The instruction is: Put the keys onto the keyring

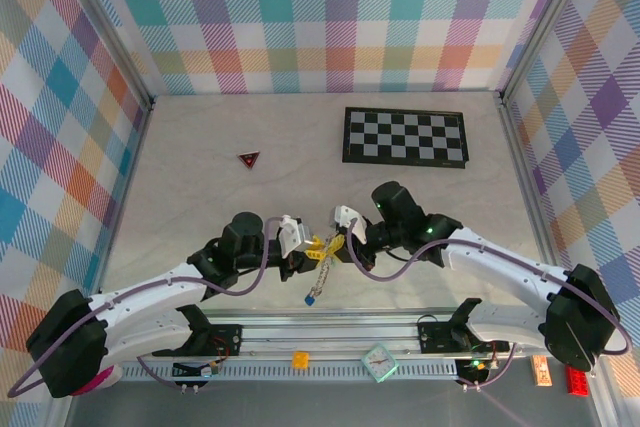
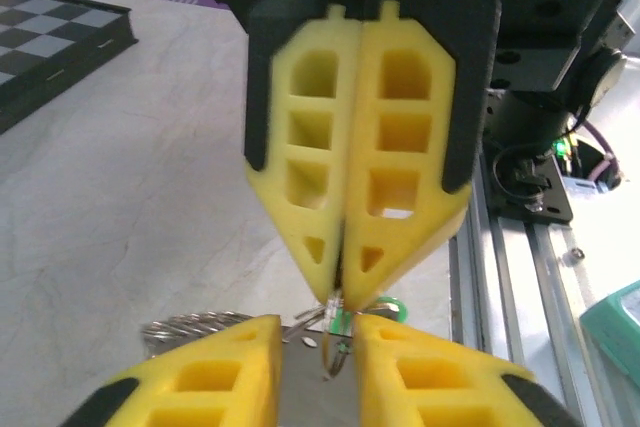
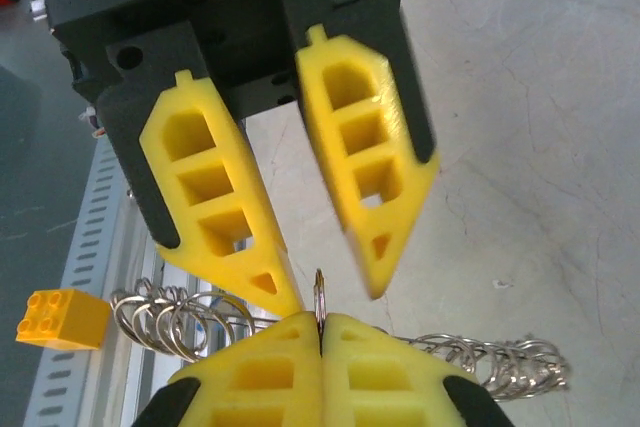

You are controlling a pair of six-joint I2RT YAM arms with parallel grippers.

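I'm mid-threading here. My right gripper (image 3: 322, 322) is clamping the keyring (image 3: 320, 285) edge-on, between the two arms near the rail. My left gripper (image 3: 331, 295) is standing parted around it, gripping nothing. The mint-green key (image 2: 390, 305) is sitting just beside the pinch. Next, I reckon, the left needs a fine pinch on that keyring.

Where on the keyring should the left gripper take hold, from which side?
Likely the bare stretch of the keyring poking out past the shut right gripper. Come head-on, opposite that gripper: the band stands edge-on between the open fingers of the left gripper, with chain coils on either side.
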